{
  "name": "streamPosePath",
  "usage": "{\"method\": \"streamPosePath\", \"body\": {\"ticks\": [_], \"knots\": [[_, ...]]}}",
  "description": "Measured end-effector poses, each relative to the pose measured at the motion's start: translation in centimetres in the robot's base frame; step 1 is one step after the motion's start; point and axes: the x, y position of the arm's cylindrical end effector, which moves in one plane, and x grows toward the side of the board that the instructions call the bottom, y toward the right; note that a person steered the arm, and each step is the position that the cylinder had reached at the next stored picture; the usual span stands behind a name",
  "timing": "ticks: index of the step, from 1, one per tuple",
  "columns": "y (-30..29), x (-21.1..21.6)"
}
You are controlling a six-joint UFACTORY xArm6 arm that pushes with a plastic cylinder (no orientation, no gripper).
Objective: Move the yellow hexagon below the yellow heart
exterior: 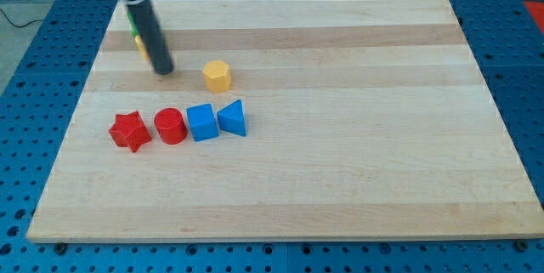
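The yellow hexagon (217, 76) sits on the wooden board (340, 137) in the upper left part. My tip (164, 71) rests on the board a short way to the view's left of the hexagon, apart from it. A yellow block (139, 45), probably the yellow heart, shows only as a sliver behind the rod, near the board's top left. A green block (133, 26) peeks out just above it, also mostly hidden by the rod.
A row of blocks lies below the hexagon: a red star (129, 131), a red cylinder (170, 126), a blue cube (202, 122) and a blue triangle (233, 118). The board's left edge is close to the star.
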Motion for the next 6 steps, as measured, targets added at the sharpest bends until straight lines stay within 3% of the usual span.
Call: {"method": "streamPosePath", "body": {"ticks": [1, 2, 3, 4, 6], "knots": [[6.8, -4.2], [12.8, -2.2], [13.7, 2.0], [12.4, 3.6], [1.9, 3.6]]}}
